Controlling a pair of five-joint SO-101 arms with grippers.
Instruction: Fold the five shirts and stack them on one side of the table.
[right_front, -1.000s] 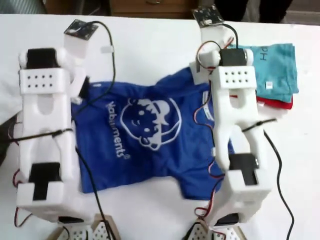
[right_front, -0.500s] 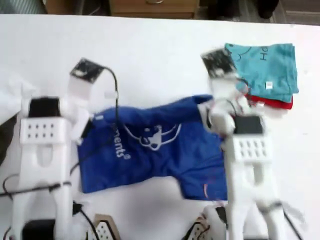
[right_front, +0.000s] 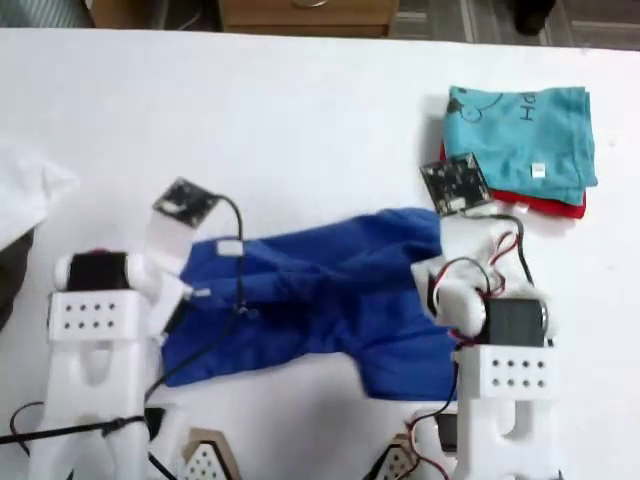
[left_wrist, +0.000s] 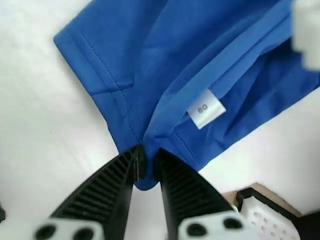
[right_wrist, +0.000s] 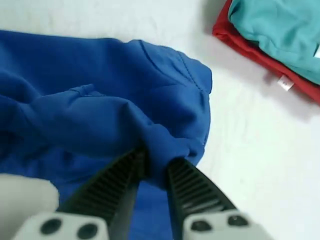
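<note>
arms pulled back, blue shirt (right_front: 330, 300) doubled over, left gripper (left_wrist: 147, 159) and right gripper (right_wrist: 155, 161) clenched on what seems its hem

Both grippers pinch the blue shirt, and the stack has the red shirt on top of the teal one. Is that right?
Not quite. The teal shirt lies on top of the red shirt, as the high view shows. The left gripper and right gripper do both pinch the blue shirt.
</note>
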